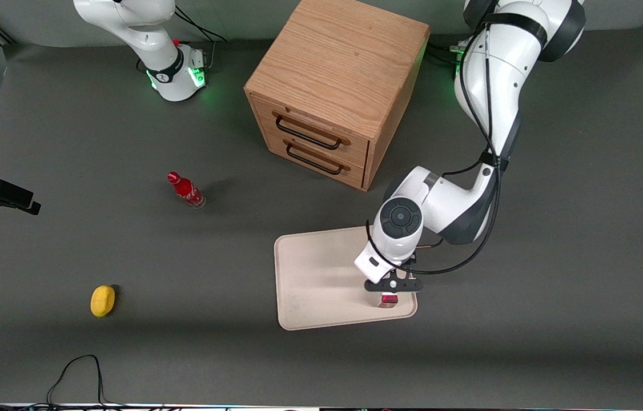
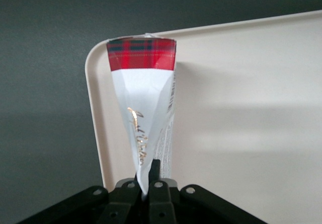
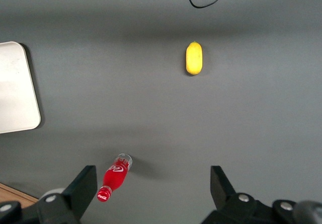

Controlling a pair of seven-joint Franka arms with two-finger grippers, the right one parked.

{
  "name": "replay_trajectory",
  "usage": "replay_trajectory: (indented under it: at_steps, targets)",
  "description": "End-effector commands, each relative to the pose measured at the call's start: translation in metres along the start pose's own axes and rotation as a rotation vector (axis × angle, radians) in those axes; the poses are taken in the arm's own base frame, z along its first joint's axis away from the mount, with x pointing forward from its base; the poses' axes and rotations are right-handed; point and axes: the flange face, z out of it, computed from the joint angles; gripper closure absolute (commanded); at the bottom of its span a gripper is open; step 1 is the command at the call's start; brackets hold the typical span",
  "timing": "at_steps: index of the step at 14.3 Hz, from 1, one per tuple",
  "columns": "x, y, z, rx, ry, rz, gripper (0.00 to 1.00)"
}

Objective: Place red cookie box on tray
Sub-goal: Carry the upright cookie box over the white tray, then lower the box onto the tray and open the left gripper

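The gripper (image 1: 390, 292) is hanging over the tray (image 1: 310, 274), above the tray corner nearest the front camera on the working arm's side. Its jaws are clamping the red cookie box (image 2: 143, 108) by one end, so the carton is hanging upright beneath them, tartan end down. In the wrist view that lower end is sitting over the tray's rounded corner, close to the rim; whether it is touching the tray surface cannot be judged.

Progress: the carry appears complete, since the box is already within the tray's outline. Release remains outstanding, and the box is not yet resting free on the tray. Being so near the rim, it is risking a topple outward once let go.

Elsewhere on the worktop (image 1: 555, 285), a wooden drawer cabinet (image 1: 336, 85), a small red bottle (image 1: 185, 190) and a yellow object (image 1: 103, 301) are standing clear of the tray.
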Motion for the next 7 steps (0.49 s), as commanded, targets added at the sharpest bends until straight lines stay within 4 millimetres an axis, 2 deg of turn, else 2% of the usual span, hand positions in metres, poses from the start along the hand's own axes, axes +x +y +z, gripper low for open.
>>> replay_trajectory:
  at_steps: [1, 2, 7]
  targets:
    - [0.0048, -0.0095, -0.0076, 0.020, 0.027, -0.016, 0.57]
    - [0.0060, -0.0129, -0.0065, 0.029, 0.032, -0.011, 0.01]
    - [0.0101, -0.0174, -0.0148, 0.021, 0.050, -0.032, 0.00]
